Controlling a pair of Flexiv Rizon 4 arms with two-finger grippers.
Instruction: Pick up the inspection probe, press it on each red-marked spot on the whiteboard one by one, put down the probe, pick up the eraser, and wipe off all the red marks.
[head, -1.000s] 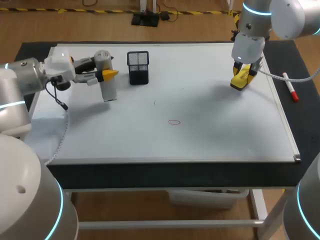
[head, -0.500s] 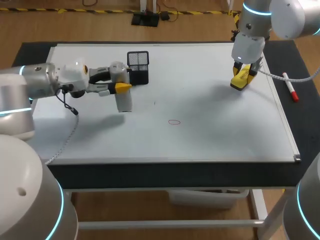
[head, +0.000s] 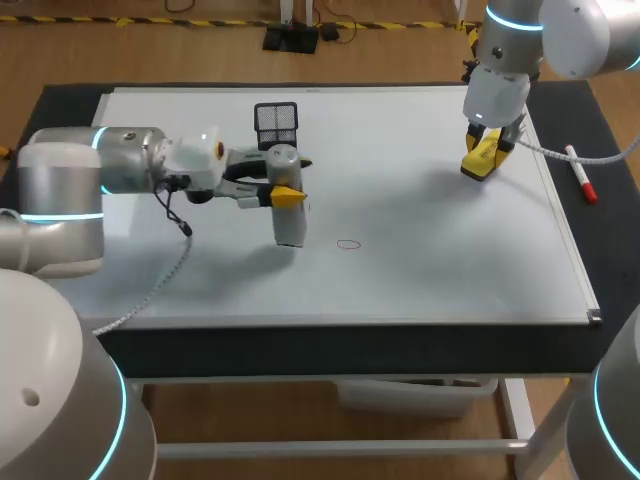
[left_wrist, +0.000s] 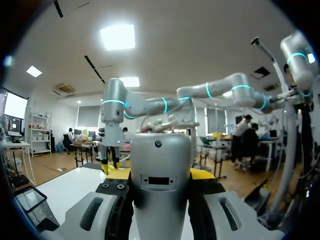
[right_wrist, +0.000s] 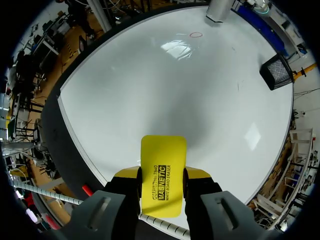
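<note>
Clearly the pressing step is the one in hand. The left hand (head: 283, 192) is clamped on the probe (head: 289, 228), a grey cylinder gripped about its middle and hanging upright below the fingers, with its lower end close over the whiteboard (head: 430, 250). Whether the tip touches the board cannot be told from the head view.

Only one red mark (head: 348, 243) shows, a small oval outline. It lies just beyond the probe's tip, on the side of the left hand that faces the right arm. It looks unpressed, since the tip stands beside it and not on it.

The right hand (head: 482, 158) is well apart from the left, over the far side of the board. It is closed on the yellow eraser (right_wrist: 162, 175), both fingers against its long edges and its flat face turned down toward the board.

A black mesh cup (head: 276, 120) stands behind the left hand. A red marker pen (head: 581, 186) lies on the desk (head: 60, 100) just outside the right hand, off the board's edge.

The next move, as I judge it, is a short sideways carry to bring the tip over the oval, then a straight descent to press. The probe must be kept plumb so the tip lands inside the outline. After that the probe is to be set down, and the eraser already held could sweep across to the mark.
</note>
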